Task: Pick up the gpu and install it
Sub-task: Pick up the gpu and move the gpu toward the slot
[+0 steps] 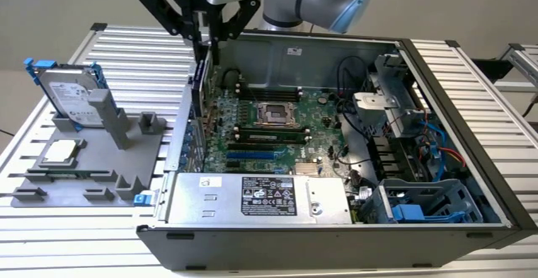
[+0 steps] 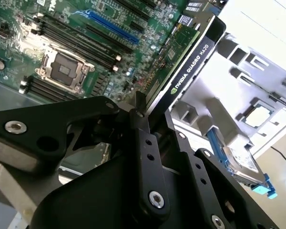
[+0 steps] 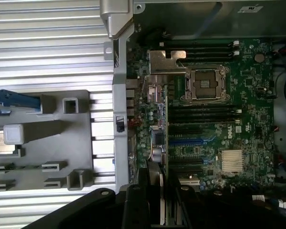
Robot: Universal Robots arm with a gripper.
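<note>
My gripper (image 1: pixel 208 41) hangs over the open computer case (image 1: pixel 470 133), by the case wall on the exterior view's left, and is shut on the gpu (image 1: pixel 201 79). The card hangs edge-on below the fingers. In the second wrist view the black fingers (image 2: pixel 144 125) clamp one end of the gpu (image 2: pixel 183 62), green board on one face and black cooler edge on the other. The first wrist view looks down along the gpu (image 3: pixel 165 119) to its silver bracket (image 3: pixel 166 62), above the motherboard's (image 3: pixel 248 102) edge. The blue slot (image 3: pixel 188 141) lies beside it.
A grey fixture (image 1: pixel 92 164) on the exterior view's left holds a hard drive (image 1: pixel 72 92) and a processor chip (image 1: pixel 60 153). In the case are the processor socket (image 1: pixel 273 113), RAM sticks (image 1: pixel 269 92), a power supply (image 1: pixel 252 196), cables and a blue drive cage (image 1: pixel 420 208).
</note>
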